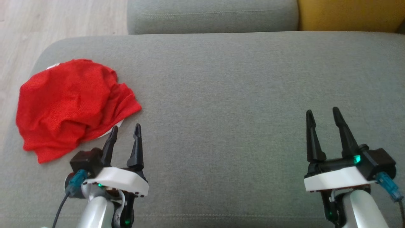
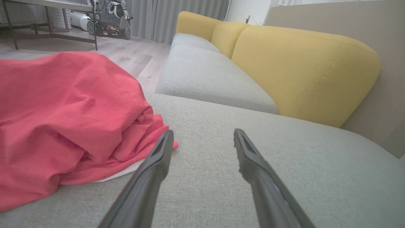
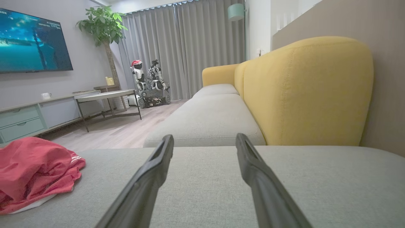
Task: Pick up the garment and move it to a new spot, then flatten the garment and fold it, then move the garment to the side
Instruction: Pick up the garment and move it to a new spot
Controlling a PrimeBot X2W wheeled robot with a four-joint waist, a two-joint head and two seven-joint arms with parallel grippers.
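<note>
Where the grey sofa seat [image 1: 227,82] ends on the robot's left, the red mesh garment [image 1: 66,104] lies crumpled, soft and light, likely to slump, so its loose flap [image 1: 131,106] pointing right looks the best pinch; the heap shows no clear long axis. The left hand [image 1: 126,129], just beside that flap, and the right hand [image 1: 322,110], well apart, both stand released and empty.

This is a home living room. A sofa [image 3: 205,123] with grey seats and yellow back cushions [image 3: 303,91] takes up the right of the right wrist view. At the upper left a television [image 3: 31,41] hangs on the wall above a low cabinet [image 3: 22,122] with drawers. Toward the middle are a potted plant [image 3: 102,25], long grey curtains [image 3: 183,47], a small table [image 3: 107,95] and a wooden floor [image 3: 120,133].
</note>
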